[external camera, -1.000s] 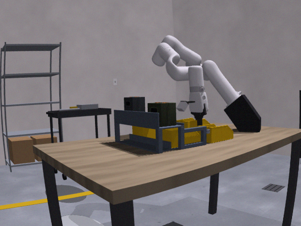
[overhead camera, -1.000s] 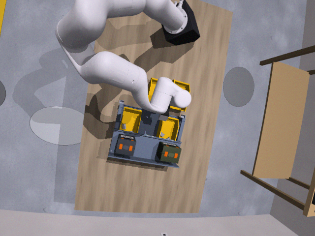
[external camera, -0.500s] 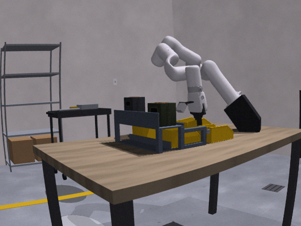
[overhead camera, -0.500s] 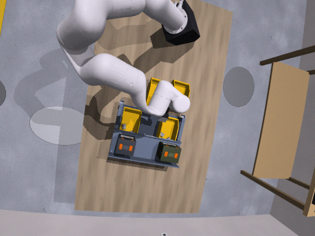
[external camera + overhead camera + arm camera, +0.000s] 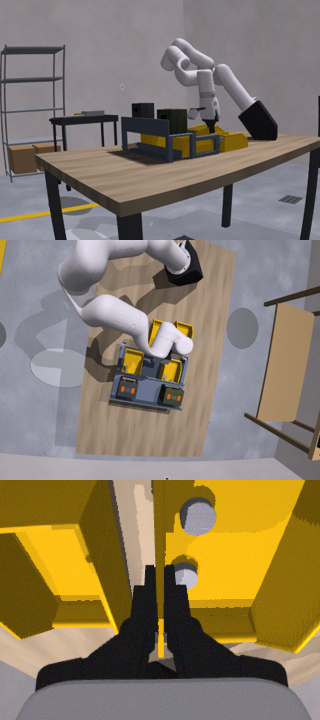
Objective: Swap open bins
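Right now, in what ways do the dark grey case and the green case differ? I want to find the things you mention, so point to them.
The dark grey case (image 5: 127, 384) (image 5: 142, 110) is grey; the green case (image 5: 173, 397) (image 5: 171, 120) is dark green. From the top view, the grey one stands toward the left, the green one toward the right. Both show two orange patches on top.

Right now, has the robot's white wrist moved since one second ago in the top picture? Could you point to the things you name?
Yes, a little: the white wrist (image 5: 184, 345) (image 5: 206, 82) has moved toward the blue shelf (image 5: 144, 404) (image 5: 144, 126), which stayed put.
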You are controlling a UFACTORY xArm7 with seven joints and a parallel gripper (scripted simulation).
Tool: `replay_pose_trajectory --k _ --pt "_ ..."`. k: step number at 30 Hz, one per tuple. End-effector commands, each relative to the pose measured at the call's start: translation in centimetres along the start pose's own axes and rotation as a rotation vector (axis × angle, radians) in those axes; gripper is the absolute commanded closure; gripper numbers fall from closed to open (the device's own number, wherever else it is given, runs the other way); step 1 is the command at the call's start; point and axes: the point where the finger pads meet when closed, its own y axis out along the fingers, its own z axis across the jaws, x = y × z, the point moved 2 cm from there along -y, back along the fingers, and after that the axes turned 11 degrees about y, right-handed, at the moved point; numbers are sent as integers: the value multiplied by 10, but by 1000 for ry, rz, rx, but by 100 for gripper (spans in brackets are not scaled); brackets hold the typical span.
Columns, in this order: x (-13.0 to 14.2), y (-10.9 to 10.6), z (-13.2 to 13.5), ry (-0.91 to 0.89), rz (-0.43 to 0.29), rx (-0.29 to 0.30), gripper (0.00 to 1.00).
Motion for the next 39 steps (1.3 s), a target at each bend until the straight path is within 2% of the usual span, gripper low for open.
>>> replay_pose_trajectory --k 1,39 --pt "-1 -1 -1 -1 3 -2 100" --pt "-22 -4 -5 -1 3 -2 100"
